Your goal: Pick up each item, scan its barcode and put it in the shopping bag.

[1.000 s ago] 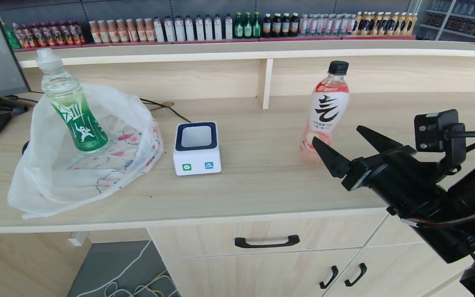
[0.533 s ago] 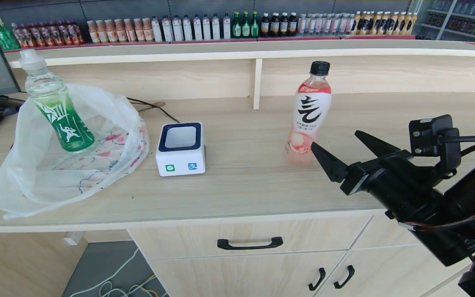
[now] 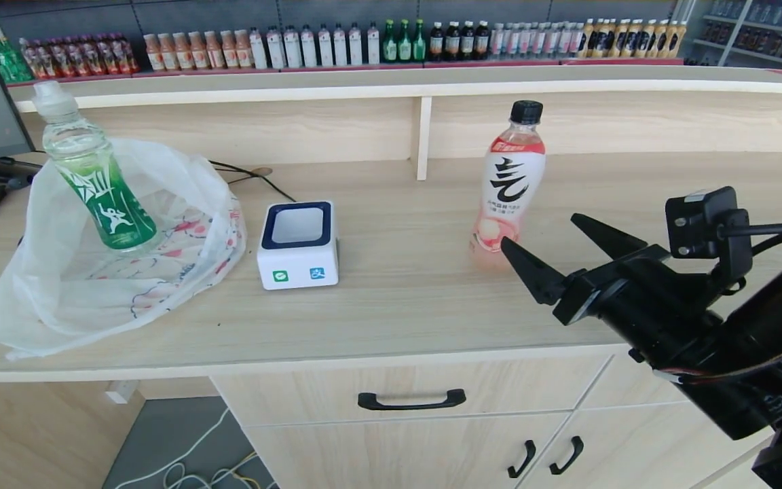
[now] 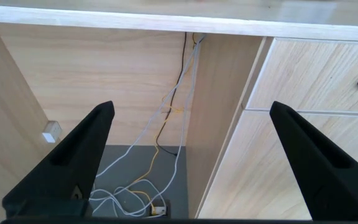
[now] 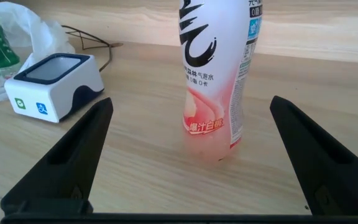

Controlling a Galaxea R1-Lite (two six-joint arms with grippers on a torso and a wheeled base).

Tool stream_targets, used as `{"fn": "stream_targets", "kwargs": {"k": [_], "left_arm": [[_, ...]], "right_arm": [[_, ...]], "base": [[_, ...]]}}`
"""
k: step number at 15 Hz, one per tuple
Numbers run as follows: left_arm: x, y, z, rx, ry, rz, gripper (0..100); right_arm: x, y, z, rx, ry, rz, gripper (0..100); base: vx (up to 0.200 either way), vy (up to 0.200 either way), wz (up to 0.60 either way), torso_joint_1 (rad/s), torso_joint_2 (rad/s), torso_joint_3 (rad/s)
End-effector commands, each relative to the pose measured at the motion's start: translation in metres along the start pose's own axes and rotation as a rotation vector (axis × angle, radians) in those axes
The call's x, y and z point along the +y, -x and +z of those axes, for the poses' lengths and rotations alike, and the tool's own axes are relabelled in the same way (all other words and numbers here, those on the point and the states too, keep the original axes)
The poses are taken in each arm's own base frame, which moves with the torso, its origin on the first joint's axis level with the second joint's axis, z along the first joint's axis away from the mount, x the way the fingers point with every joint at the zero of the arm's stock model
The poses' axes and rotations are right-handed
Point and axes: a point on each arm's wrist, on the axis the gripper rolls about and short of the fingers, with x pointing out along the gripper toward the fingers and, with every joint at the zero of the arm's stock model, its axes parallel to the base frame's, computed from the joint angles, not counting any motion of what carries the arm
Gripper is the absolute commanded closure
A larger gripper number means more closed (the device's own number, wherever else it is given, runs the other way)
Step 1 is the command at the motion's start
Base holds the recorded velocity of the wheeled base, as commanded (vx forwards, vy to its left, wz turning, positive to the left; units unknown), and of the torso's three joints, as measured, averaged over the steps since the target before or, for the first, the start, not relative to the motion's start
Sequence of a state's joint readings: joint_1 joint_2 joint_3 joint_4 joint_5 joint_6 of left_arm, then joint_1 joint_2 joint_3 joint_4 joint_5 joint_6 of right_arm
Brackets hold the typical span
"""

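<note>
A pale wood worktop (image 3: 398,319) tops drawers (image 3: 296,394) with black handles (image 3: 411,401); a drinks shelf (image 3: 337,68) runs far behind; cables (image 3: 187,472) cross the grey floor (image 3: 167,428).

Surface materials and finishes.
Matt, smooth pale wood-grain counter top (image 3: 398,312); thin, crinkled translucent white plastic shopping bag (image 3: 51,305); glossy clear plastic bottle with green label (image 3: 102,197); glossy pink-and-white plastic bottle (image 3: 510,190); smooth white plastic scanner box (image 3: 299,265).

Right gripper (image 3: 537,228) edges left and slightly up in the lower right of the frame over the last half second, and its lower fingertip closes in on the base of the pink bottle (image 3: 510,183). Before that the whole scene slides left in the frame, which is a camera pan, not object motion.
</note>
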State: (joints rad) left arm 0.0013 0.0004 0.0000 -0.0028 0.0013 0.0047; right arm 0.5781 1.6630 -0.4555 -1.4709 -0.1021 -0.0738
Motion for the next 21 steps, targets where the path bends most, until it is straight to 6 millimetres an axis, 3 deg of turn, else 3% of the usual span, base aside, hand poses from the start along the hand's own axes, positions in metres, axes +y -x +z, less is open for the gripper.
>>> {"fn": "stream_targets", "kwargs": {"k": [1,5,12,21], "left_arm": [[0.000,0.000,0.000,-0.001,0.000,0.001,0],[0.000,0.000,0.000,-0.001,0.000,0.001,0],[0.000,0.000,0.000,-0.001,0.000,0.001,0],[0.000,0.000,0.000,-0.001,0.000,0.001,0]], "right_arm": [[0.001,-0.014,0.009,-0.021,-0.002,-0.013,0],[0.000,-0.034,0.015,0.003,-0.001,-0.130,0],[0.015,-0.048,-0.002,0.041,0.004,-0.146,0],[0.016,-0.077,-0.014,0.027,0.023,-0.169,0]], "base": [[0.000,0.000,0.00,0.000,0.00,0.000],[0.000,0.000,0.00,0.000,0.00,0.000],[0.000,0.000,0.00,0.000,0.00,0.000],[0.000,0.000,0.00,0.000,0.00,0.000]]}}
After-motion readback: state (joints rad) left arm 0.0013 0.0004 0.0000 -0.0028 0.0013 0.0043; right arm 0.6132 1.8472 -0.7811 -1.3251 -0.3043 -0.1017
